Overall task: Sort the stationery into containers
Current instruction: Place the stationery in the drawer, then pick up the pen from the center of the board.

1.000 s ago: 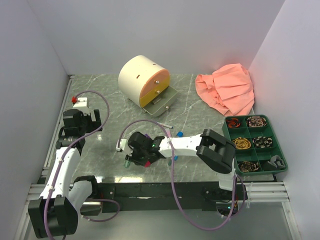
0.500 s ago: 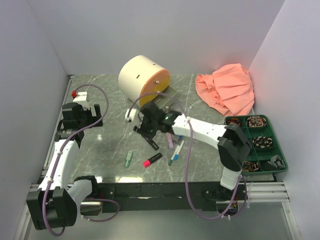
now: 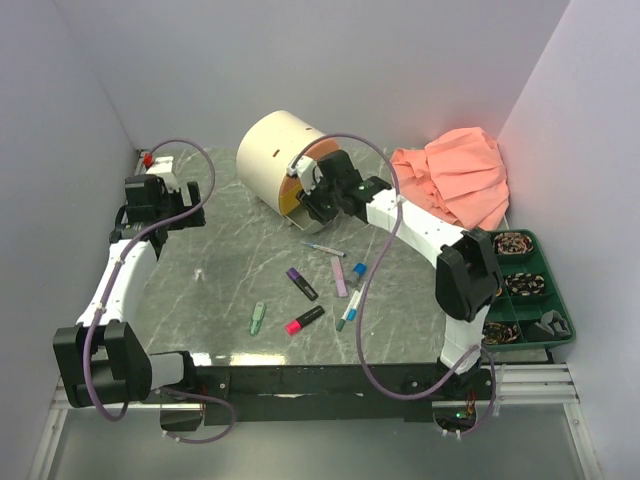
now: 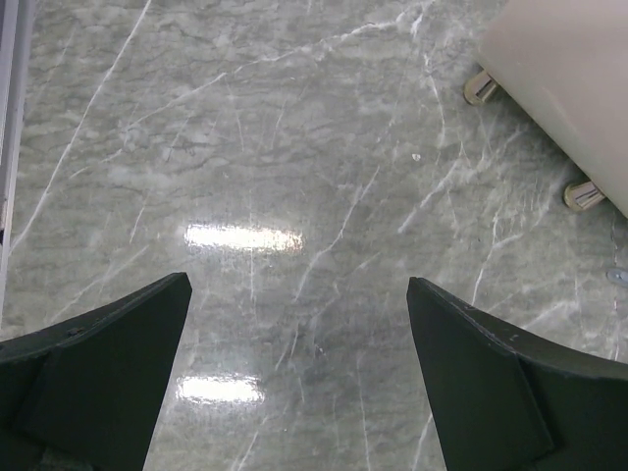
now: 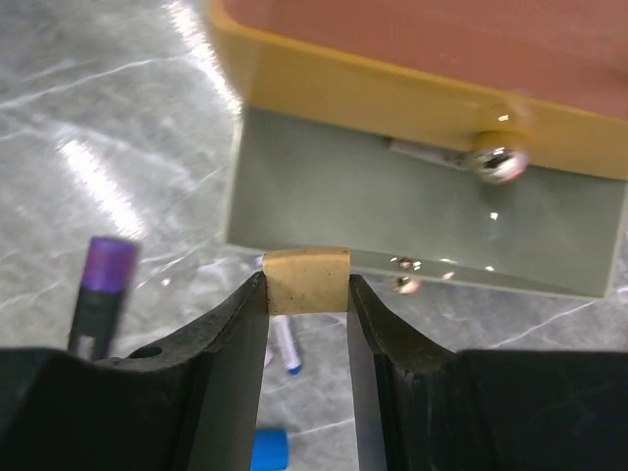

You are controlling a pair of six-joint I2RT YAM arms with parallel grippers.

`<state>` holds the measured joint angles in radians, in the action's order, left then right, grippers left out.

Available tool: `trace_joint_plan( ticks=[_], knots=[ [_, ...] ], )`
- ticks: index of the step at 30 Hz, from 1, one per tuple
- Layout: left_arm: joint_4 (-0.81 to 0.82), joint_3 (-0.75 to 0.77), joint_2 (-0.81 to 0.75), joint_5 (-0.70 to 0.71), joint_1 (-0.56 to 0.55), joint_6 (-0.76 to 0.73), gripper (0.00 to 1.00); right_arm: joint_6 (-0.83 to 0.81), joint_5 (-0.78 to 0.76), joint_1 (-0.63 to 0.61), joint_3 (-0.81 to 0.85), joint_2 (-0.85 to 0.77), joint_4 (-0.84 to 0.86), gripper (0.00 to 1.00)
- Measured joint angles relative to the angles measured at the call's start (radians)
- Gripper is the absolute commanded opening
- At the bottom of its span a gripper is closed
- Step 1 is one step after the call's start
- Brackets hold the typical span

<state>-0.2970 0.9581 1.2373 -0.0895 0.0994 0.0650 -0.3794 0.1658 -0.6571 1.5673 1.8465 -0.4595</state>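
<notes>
The right tool (image 5: 306, 287) is pinching a tan eraser (image 5: 306, 275) by its flat sides, hanging at the near lip of the open grey drawer (image 5: 412, 221). The eraser is looking light, rubbery and grippy, so this mid-side pinch suits it. The left tool (image 4: 298, 294) is gaping wide above bare tabletop (image 4: 294, 147), left of the cabinet (image 3: 268, 150).

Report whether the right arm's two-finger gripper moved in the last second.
Yes. The right gripper, clamping a tan eraser, went from the table's near edge to the cream drum-shaped cabinet.
</notes>
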Motion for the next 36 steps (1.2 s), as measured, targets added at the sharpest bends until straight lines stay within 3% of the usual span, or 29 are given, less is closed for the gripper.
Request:
trace_joint_plan(
  ticks=[3, 8, 11, 17, 22, 28, 36],
  knots=[
    [0.0, 0.013, 0.019, 0.0, 0.005, -0.001, 0.99, 0.005, -0.002, 0.02, 0.05, 0.048, 0.004, 0.15],
    [-0.003, 0.013, 0.033, 0.0, 0.014, -0.001, 1.0, 0.019, -0.009, 0.027, 0.105, 0.123, 0.011, 0.31],
    [-0.002, 0.013, 0.034, 0.0, 0.02, 0.0, 0.99, 0.027, -0.018, 0.027, 0.118, 0.158, 0.014, 0.5],
    [-0.005, 0.013, 0.034, 0.0, 0.026, 0.002, 0.99, 0.05, -0.036, 0.028, 0.119, 0.158, 0.023, 0.58],
    [-0.02, 0.012, 0.011, -0.005, 0.026, 0.015, 0.99, 0.081, -0.028, 0.028, 0.029, 0.047, 0.006, 0.6],
    [-0.101, -0.028, -0.059, -0.04, 0.005, 0.089, 0.91, 0.094, 0.013, 0.027, -0.162, -0.201, 0.002, 0.62],
    [-0.274, -0.062, -0.063, -0.019, -0.193, 0.167, 0.82, 0.114, -0.046, 0.029, -0.37, -0.324, 0.018, 0.7]
  ],
)
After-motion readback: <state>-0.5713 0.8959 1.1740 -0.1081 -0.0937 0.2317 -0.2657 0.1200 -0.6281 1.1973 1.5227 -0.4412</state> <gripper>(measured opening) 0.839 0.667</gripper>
